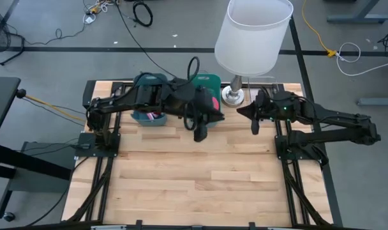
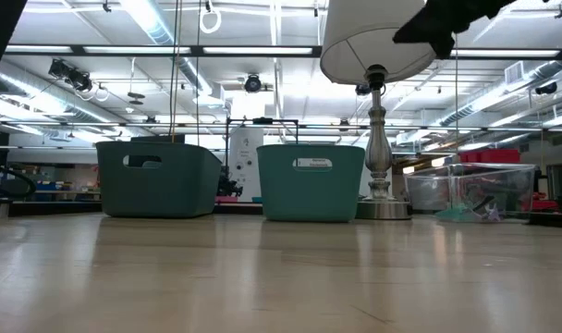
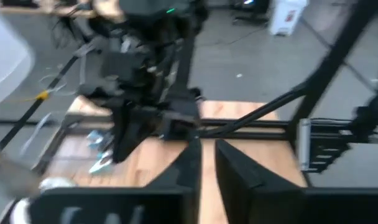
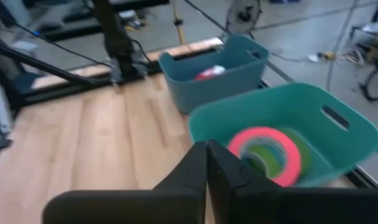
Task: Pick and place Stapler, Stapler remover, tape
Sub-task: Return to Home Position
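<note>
Both grippers hover over the far side of the plank table (image 1: 194, 185). The left gripper (image 3: 206, 165) has its fingers a narrow slit apart and empty, the right gripper (image 4: 206, 165) has them pressed together on nothing, and the glossy pink tape (image 4: 263, 146) lies in the smooth plastic green bin (image 4: 357, 127). I worry about the top-heavy lamp (image 1: 253, 35) close by, a slim metal stem under a wide shade, which a careless swing home could topple.

Left bin (image 2: 158, 178), middle bin (image 2: 311, 180), lamp (image 2: 380, 157) and right bin (image 2: 470, 190) are lined along the table's (image 2: 281, 277) back; tape rolls (image 4: 267, 152) are held in the middle bin.
</note>
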`<state>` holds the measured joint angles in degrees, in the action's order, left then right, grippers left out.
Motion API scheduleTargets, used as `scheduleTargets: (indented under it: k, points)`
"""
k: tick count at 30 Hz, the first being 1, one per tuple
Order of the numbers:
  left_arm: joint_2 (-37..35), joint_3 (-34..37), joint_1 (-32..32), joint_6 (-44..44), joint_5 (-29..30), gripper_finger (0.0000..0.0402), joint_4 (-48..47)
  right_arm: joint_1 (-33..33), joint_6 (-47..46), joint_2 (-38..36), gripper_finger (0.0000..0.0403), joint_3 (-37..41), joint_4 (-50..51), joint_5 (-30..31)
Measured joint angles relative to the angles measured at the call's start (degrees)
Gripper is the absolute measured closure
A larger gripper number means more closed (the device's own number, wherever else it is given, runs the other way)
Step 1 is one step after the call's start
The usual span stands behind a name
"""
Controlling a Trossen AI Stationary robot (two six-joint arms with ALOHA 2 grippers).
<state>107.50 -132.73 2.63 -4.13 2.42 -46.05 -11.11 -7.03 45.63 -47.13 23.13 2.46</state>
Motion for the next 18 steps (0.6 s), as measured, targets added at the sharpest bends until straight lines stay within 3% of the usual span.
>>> scheduleTargets:
  k: [4, 12, 18]
  points:
    - [-0.3, 0.0, 2.6, 0.3, -1.4, 0.0395, 0.4, 2.8, -0.5, 0.0, 0.0399, 0.0, -2.8, -0.2]
    - [-3.7, 0.0, 8.4, 2.7, -0.7, 0.0398, -0.8, 7.8, -0.4, 0.3, 0.0401, 0.0, -6.1, -0.5]
    - [-5.6, 0.0, 8.4, 2.0, 1.0, 0.0399, -4.7, 9.0, 0.1, 0.5, 0.04, 0.0, -6.8, -2.0]
